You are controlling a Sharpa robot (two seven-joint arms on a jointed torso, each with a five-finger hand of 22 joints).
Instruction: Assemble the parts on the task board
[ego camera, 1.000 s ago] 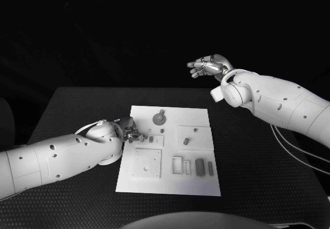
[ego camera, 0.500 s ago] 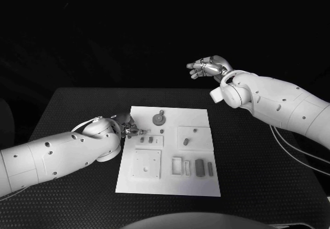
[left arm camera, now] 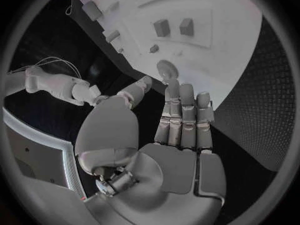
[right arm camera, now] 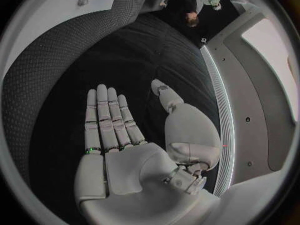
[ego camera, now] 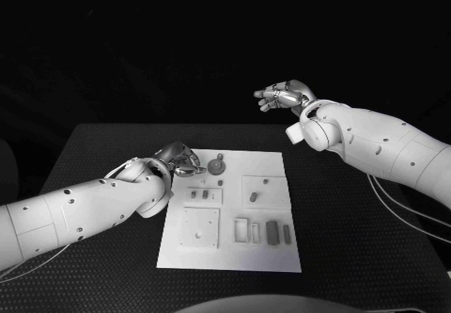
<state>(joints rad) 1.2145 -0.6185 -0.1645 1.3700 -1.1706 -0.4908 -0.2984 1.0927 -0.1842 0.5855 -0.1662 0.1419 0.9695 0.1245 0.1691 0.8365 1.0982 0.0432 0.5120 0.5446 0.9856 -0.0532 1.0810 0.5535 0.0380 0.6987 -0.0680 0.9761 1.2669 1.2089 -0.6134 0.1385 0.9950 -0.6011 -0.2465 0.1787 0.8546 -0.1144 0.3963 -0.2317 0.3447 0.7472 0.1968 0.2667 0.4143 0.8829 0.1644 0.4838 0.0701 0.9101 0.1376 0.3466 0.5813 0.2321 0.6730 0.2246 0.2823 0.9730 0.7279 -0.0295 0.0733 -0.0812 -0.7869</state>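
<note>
Left hand [ego camera: 178, 160] low over white task board [ego camera: 235, 251], black table [ego camera: 103, 147], dark room

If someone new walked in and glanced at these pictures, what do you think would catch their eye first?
Probably the white task board, bright against the black table, with small grey parts spread over it. Next, the left hand poised empty at the board's far left corner, near a round part. Then the right hand, raised open near the table's far edge.
</note>
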